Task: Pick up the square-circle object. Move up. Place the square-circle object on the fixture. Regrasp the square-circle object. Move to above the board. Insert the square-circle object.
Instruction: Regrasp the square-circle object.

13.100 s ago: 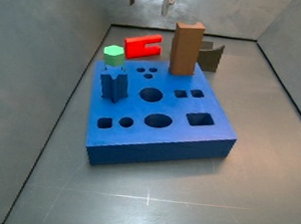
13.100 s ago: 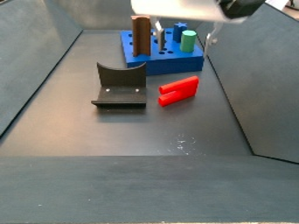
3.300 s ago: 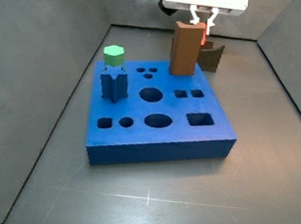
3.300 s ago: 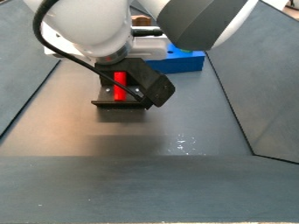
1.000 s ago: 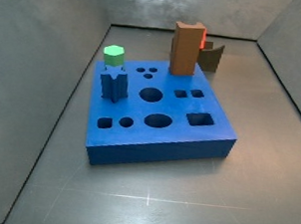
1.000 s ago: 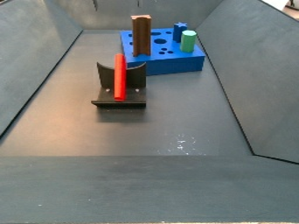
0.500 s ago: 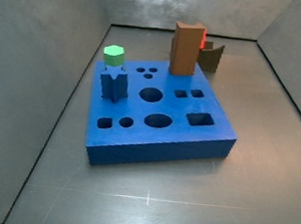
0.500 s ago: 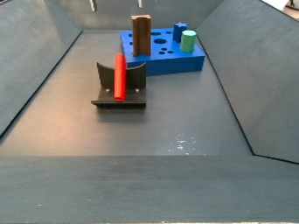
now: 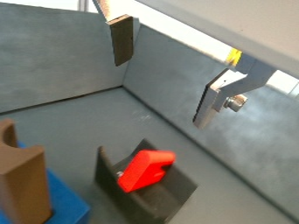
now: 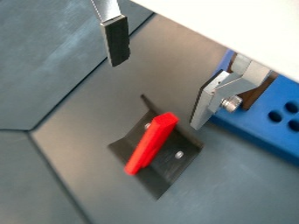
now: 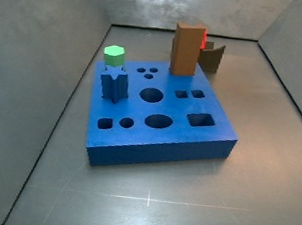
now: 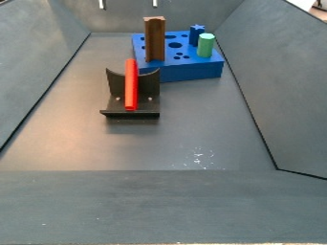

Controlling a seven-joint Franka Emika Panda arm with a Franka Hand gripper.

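The square-circle object [image 12: 130,83], a bright red block, stands upright against the back of the fixture [image 12: 129,107], a dark L-shaped bracket on the floor. Both wrist views look down on the red block [image 9: 146,169] [image 10: 152,143] resting in the fixture [image 9: 158,197] [image 10: 170,166]. My gripper [image 9: 169,70] [image 10: 163,68] hangs well above it, open, with nothing between the fingers [image 9: 121,39] [image 10: 114,39]. In a side view only the gripper's fingertips [image 12: 101,5] show at the upper edge. The blue board [image 11: 160,120] [image 12: 179,65] lies beside the fixture.
A tall brown post [image 11: 188,48] [image 12: 153,38] stands at the board's corner nearest the fixture. On the board a green hexagonal-topped peg [image 11: 113,54] and a dark blue peg [image 11: 114,83] stand upright. Grey walls [image 11: 40,44] enclose the floor.
The red block, once flat on the floor, was set upright on the fixture and let go. My gripper has since risen; it now hangs still.
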